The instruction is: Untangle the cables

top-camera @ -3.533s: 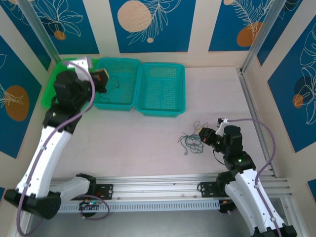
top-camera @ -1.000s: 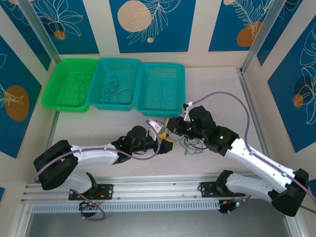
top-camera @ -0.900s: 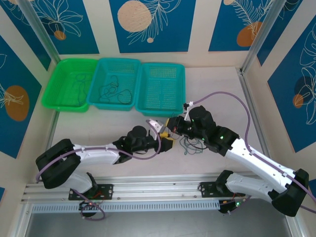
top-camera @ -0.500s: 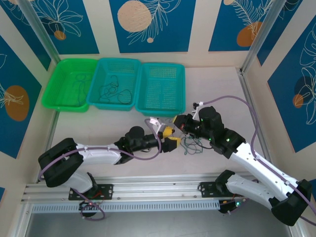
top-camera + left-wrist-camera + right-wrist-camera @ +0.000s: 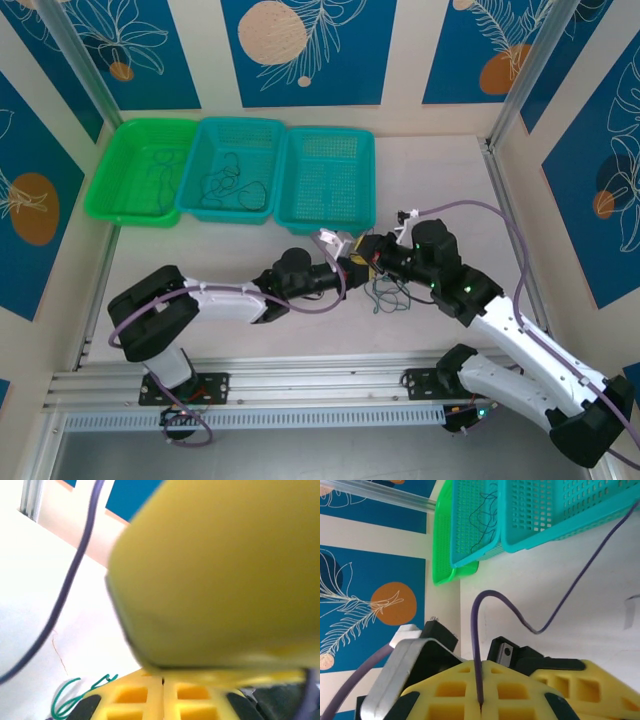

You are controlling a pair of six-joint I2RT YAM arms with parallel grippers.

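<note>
Two arms meet mid-table, at six o'clock of the right-hand basket [image 5: 325,226]. The left gripper [image 5: 162,684] is pressed together, something seemingly caught. The right gripper [image 5: 481,669] is clamped too, seemingly pinching a bluish strand [image 5: 475,630]. The cables [image 5: 390,292] clump at its five o'clock. Draw apart slowly, or the knot tightens.

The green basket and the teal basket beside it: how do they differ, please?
The green basket sits at the row's left end; the teal basket is in its middle. The green one holds fewer cable loops than the teal one. Both hold thin dark cables.
</note>
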